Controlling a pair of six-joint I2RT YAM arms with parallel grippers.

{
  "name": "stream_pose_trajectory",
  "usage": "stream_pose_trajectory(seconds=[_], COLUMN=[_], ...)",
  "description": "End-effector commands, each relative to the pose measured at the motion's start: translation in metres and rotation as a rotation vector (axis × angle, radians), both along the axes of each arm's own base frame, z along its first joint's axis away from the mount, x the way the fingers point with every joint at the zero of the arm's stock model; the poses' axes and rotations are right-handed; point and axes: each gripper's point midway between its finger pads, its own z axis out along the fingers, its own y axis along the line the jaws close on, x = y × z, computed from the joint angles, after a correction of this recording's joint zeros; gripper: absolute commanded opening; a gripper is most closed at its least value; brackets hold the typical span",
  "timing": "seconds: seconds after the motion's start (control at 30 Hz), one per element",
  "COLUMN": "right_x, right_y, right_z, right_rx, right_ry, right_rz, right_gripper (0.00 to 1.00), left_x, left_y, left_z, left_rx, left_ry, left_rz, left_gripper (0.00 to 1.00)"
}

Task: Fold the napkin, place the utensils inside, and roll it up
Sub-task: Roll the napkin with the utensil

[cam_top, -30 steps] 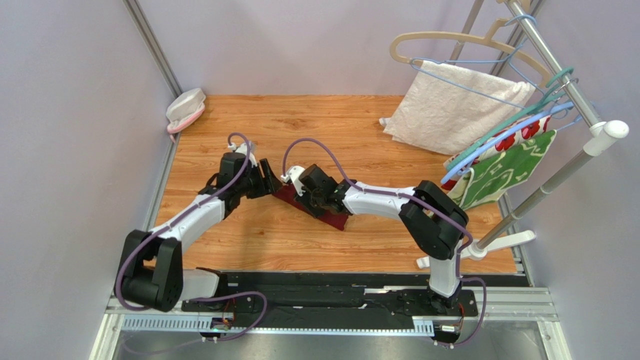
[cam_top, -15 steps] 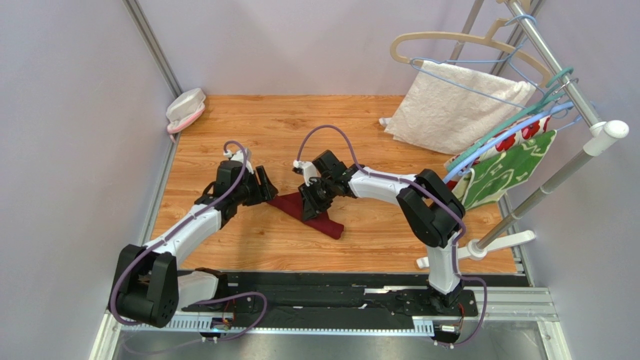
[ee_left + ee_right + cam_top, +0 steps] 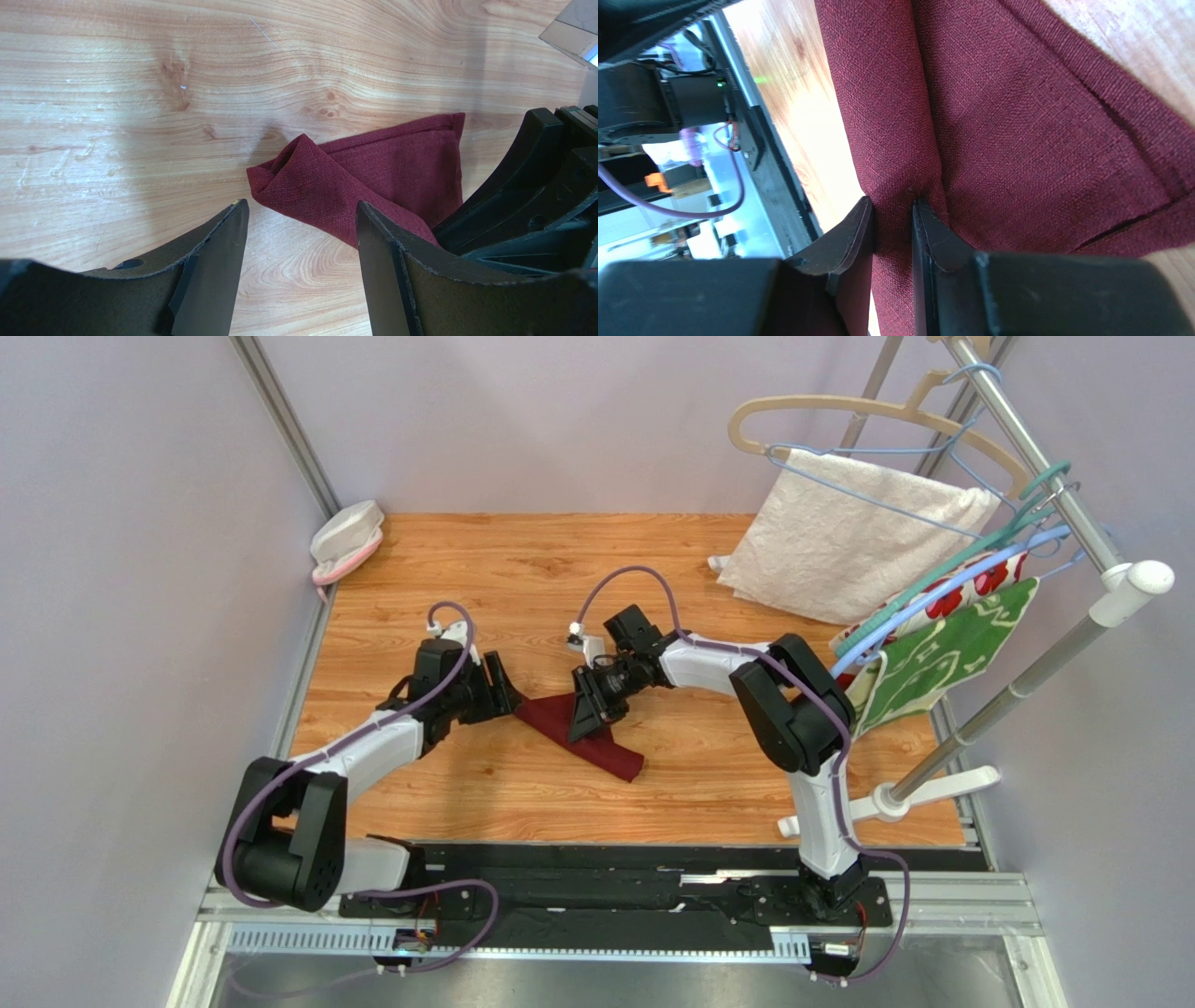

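The maroon napkin (image 3: 586,737) (image 3: 372,171) (image 3: 1025,119) lies folded in a narrow bundle near the middle of the wooden table (image 3: 561,560). At the napkin's near edge, the right gripper (image 3: 582,703) (image 3: 892,208) pinches a raised fold of its cloth. Just beside the napkin's left end, the left gripper (image 3: 502,686) (image 3: 302,213) hovers with fingers spread, holding nothing.

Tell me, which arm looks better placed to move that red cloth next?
The right, I'd guess. The right fingers pinch a fold of the napkin, while the left fingers stand open, just short of its tip, holding nothing.
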Motion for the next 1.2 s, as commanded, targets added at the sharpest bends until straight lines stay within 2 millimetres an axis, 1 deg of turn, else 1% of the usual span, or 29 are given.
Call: stream_pose_trajectory(seconds=[0.0,0.07,0.23,0.3,0.33,0.37,0.4,0.43,0.47,0.5,0.53,0.6,0.63,0.7,0.73,0.83,0.87,0.9,0.93,0.97,1.0,1.07,1.13,1.17], right_x=[-0.014,-0.012,-0.007,-0.005,-0.004,-0.003,0.0,0.001,0.002,0.008,0.009,0.016,0.02,0.028,0.032,0.045,0.04,0.041,0.038,0.033,0.029,0.019,0.012,0.007], right_y=[-0.018,-0.018,-0.017,-0.016,-0.016,-0.015,-0.013,-0.013,-0.012,-0.01,-0.01,-0.01,-0.008,-0.009,-0.008,-0.005,-0.005,-0.004,-0.004,0.002,0.002,0.011,0.014,0.018], right_z=[-0.045,-0.05,-0.05,-0.045,-0.042,-0.038,-0.028,-0.023,-0.018,-0.006,0.0,0.011,0.027,0.039,0.054,0.071,0.077,0.079,0.078,0.082,0.08,0.075,0.07,0.063], right_rx=[-0.139,-0.141,-0.134,-0.126,-0.121,-0.113,-0.099,-0.098,-0.095,-0.081,-0.081,-0.087,-0.073,-0.077,-0.056,-0.029,-0.017,-0.028,-0.042,-0.075,-0.109,-0.184,-0.233,-0.27], right_ry=[0.118,0.131,0.128,0.113,0.106,0.095,0.075,0.068,0.058,0.026,0.014,-0.029,-0.066,-0.125,-0.179,-0.312,-0.336,-0.379,-0.411,-0.48,-0.526,-0.626,-0.683,-0.714], right_rz=[-0.037,-0.043,-0.052,-0.05,-0.049,-0.048,-0.049,-0.047,-0.047,-0.048,-0.048,-0.061,-0.064,-0.084,-0.092,-0.139,-0.137,-0.14,-0.131,-0.123,-0.097,-0.071,-0.038,-0.026], right_gripper=[0.11,0.11,0.11,0.13,0.17,0.2,0.22,0.29,0.32,0.36,0.43,0.47,0.49,0.51,0.52,0.53,0.54,0.54,0.54,0.54,0.54,0.53,0.52,0.52], left_x=[0.015,0.018,0.02,0.021,0.022,0.022,0.021,0.024,0.023,0.022,0.024,0.023,0.024,0.022,0.024,0.024,0.024,0.023,0.024,0.024,0.024,0.024,0.025,0.026], left_y=[-0.01,-0.013,-0.017,-0.019,-0.02,-0.02,-0.02,-0.021,-0.021,-0.02,-0.02,-0.019,-0.02,-0.019,-0.019,-0.02,-0.02,-0.02,-0.02,-0.02,-0.02,-0.02,-0.021,-0.021], left_z=[0.009,0.009,-0.004,-0.007,-0.007,-0.009,-0.011,-0.008,-0.01,-0.01,-0.009,-0.01,-0.008,-0.01,-0.008,-0.008,-0.009,-0.01,-0.009,-0.01,-0.01,-0.01,-0.009,-0.009], left_rx=[-0.042,-0.057,-0.069,-0.077,-0.079,-0.076,-0.073,-0.072,-0.07,-0.067,-0.063,-0.051,-0.05,-0.041,-0.04,-0.04,-0.041,-0.038,-0.039,-0.038,-0.037,-0.036,-0.037,-0.038], left_ry=[-0.061,-0.064,-0.034,-0.028,-0.025,-0.016,-0.002,-0.002,0.008,0.016,0.018,0.034,0.034,0.05,0.051,0.057,0.062,0.068,0.068,0.071,0.074,0.076,0.075,0.074], left_rz=[-0.033,-0.038,-0.037,-0.045,-0.048,-0.048,-0.051,-0.052,-0.054,-0.055,-0.053,-0.055,-0.058,-0.065,-0.066,-0.069,-0.069,-0.068,-0.069,-0.068,-0.068,-0.07,-0.071,-0.071], left_gripper=[0.66,0.66,0.65,0.61,0.6,0.55,0.52,0.49,0.46,0.44,0.44,0.43,0.42,0.42,0.42,0.41,0.41,0.41,0.41,0.41,0.41,0.41,0.41,0.41])
